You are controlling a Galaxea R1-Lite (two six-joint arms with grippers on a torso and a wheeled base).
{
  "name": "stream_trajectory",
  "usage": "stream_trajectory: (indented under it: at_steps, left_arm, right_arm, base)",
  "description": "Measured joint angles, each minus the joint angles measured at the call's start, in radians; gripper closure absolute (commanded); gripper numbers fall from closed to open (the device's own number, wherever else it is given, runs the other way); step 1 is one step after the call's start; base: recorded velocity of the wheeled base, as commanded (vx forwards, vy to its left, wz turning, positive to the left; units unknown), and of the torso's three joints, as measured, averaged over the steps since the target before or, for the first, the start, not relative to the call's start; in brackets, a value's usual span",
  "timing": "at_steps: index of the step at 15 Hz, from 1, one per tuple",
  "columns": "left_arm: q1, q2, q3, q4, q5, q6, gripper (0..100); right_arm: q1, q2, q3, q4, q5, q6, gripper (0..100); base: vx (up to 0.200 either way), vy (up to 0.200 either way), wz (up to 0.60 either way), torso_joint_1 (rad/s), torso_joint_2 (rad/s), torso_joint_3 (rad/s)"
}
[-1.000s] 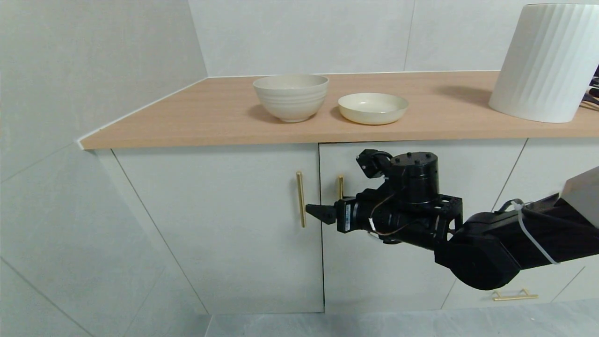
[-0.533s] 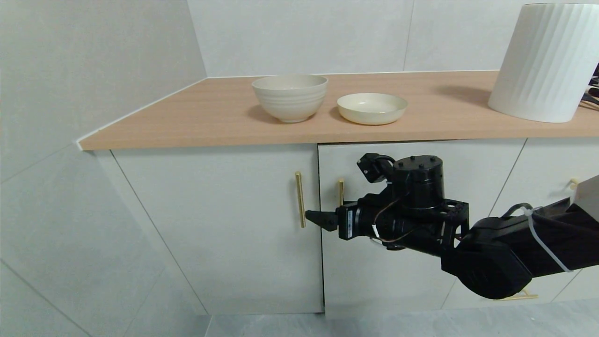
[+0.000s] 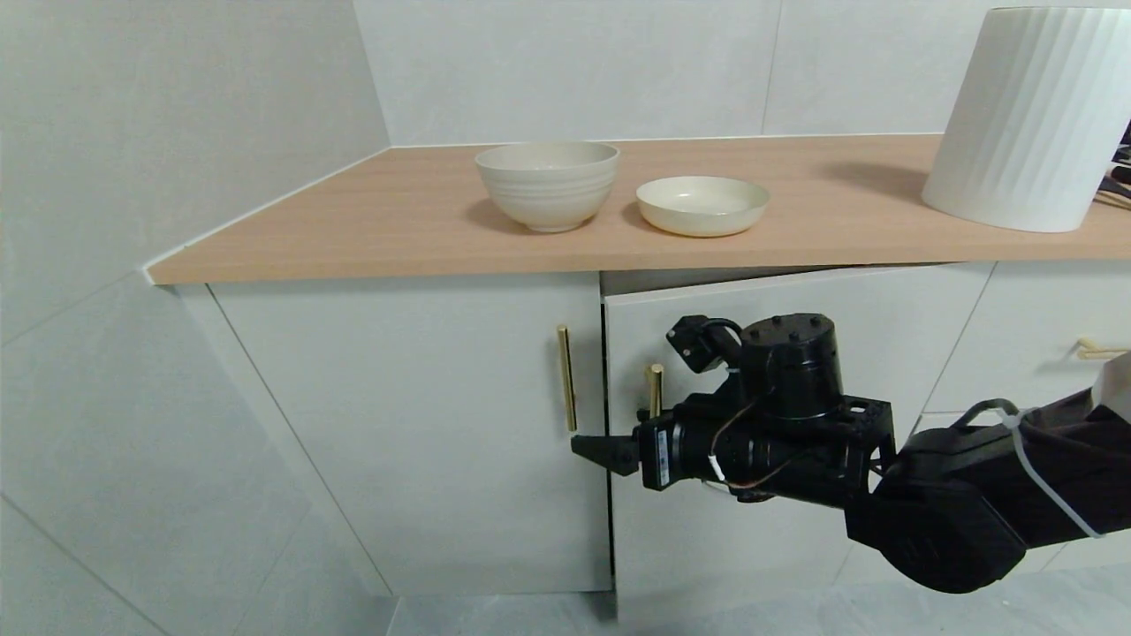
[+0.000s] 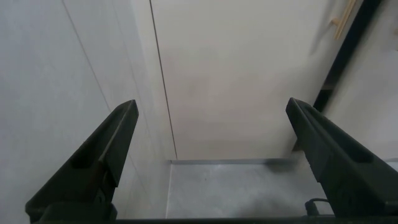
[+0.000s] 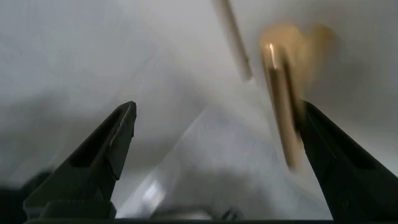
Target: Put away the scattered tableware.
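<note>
I see the wooden counter (image 3: 398, 230) running across the head view, with two pale doors under it. The left door (image 3: 415, 424) is shut flat. The right door (image 3: 884, 336) stands ajar, its top edge swung out from under the counter. At 2 o'clock on the counter stands a tall white ribbed cylinder (image 3: 1034, 115).

The tableware is on the counter near 12 o'clock. The bowl (image 3: 547, 185) is upright, and the shallow dish (image 3: 702, 204) sits just beside it at its 3 o'clock, not touching.

My right gripper (image 3: 603, 452) lies level in front of the right door and points toward 9 o'clock, with its tip across the seam between the doors. The right door's gold handle (image 3: 655, 390) is at 1 o'clock from that tip. In the right wrist view the fingers (image 5: 112, 149) are spread wide, and that handle (image 5: 280, 99) lies just inside one of them; whether they touch I cannot tell. The left door's handle (image 3: 566, 378) hangs just above the tip.

My left gripper (image 4: 211, 106) is also spread wide, holding nothing, and faces a door and the floor.
</note>
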Motion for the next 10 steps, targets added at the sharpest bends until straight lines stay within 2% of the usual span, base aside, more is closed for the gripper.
stream_trajectory:
  at_steps: [5,10]
  left_arm:
    - [0.0,0.0,0.0,0.0,0.0,0.0,0]
    - [0.0,0.0,0.0,0.0,0.0,0.0,0]
  right_arm:
    - [0.008,-0.013,0.022,-0.011,-0.004,0.002,0]
    - [0.011,-0.143,0.179,-0.013,0.083,0.011,0]
  base:
    - [0.0,0.0,0.0,0.0,0.0,0.0]
    - [0.0,0.0,0.0,0.0,0.0,0.0]
